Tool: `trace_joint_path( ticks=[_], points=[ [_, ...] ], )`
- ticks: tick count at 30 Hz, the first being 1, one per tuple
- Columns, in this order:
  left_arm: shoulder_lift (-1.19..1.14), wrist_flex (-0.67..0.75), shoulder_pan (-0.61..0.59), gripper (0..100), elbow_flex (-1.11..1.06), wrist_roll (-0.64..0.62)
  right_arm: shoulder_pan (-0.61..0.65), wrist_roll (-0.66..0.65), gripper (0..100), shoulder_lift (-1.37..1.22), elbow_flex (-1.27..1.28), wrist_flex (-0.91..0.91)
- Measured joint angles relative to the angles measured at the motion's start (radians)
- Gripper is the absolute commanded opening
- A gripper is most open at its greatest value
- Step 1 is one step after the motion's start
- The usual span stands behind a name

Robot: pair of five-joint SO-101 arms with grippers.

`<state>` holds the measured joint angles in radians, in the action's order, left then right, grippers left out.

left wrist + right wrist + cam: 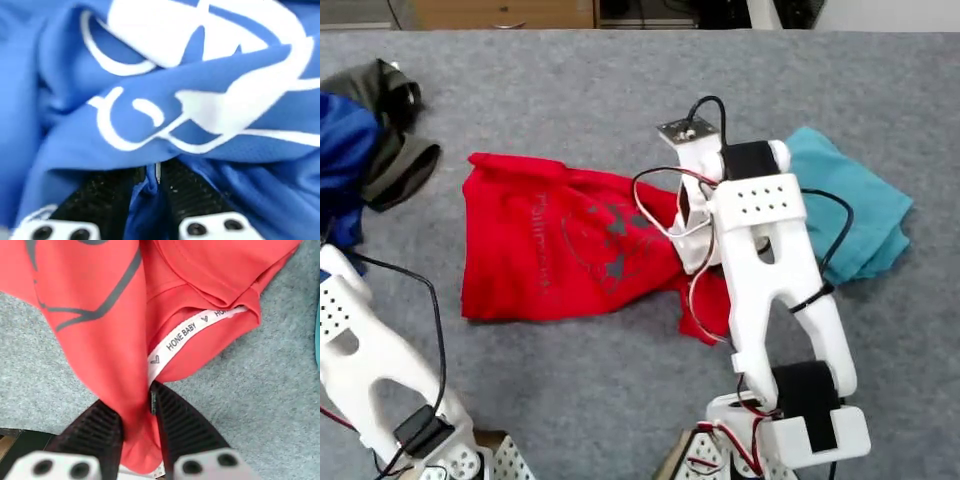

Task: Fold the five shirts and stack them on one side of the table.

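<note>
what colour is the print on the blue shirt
White print on the blue shirt; clearest in the left wrist view.

Ribbed black plastic jaws of the right end effector point(132, 401) pinch the red shirt point(95, 295), matt cloth; the left end effector point(152, 174) pinches the blue shirt point(60, 105), smooth knit.

Left pincer point(151, 170), right pincer point(131, 397): both closed.

On the table point(620, 80) a spread shirt point(560, 245) lies centrally, a folded shirt point(850, 210) to its right, a heap point(370, 140) to its left.
</note>
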<state>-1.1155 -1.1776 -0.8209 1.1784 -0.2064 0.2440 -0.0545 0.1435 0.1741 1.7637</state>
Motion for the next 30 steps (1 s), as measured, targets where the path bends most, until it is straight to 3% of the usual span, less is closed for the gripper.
trace_joint_path(
  ticks=[4, 10, 15, 19, 23, 30],
  points=[
    [-0.002, -0.203, 0.008, 24, 0.176, -0.002, 0.083, 0.000, 0.5, 0.000, 0.000, 0.000],
    [0.011, -0.525, 0.097, 25, 0.430, 0.021, 0.183, 0.002, 0.5, 0.021, 0.040, 0.000],
    [0.149, -0.572, 0.084, 25, 0.385, 0.078, 0.229, 0.000, 0.5, 0.180, 0.167, 0.000],
    [0.321, -0.572, 0.052, 25, 0.192, 0.132, 0.232, -0.051, 0.5, 0.319, 0.313, 0.000],
    [0.520, -0.572, 0.058, 25, -0.138, 0.195, 0.232, -0.075, 2.5, 0.417, 0.414, 0.000],
    [0.961, -0.554, 0.201, 25, -0.850, 0.308, 0.232, -0.080, 31.4, 0.442, 0.427, 0.000]
  ],
)
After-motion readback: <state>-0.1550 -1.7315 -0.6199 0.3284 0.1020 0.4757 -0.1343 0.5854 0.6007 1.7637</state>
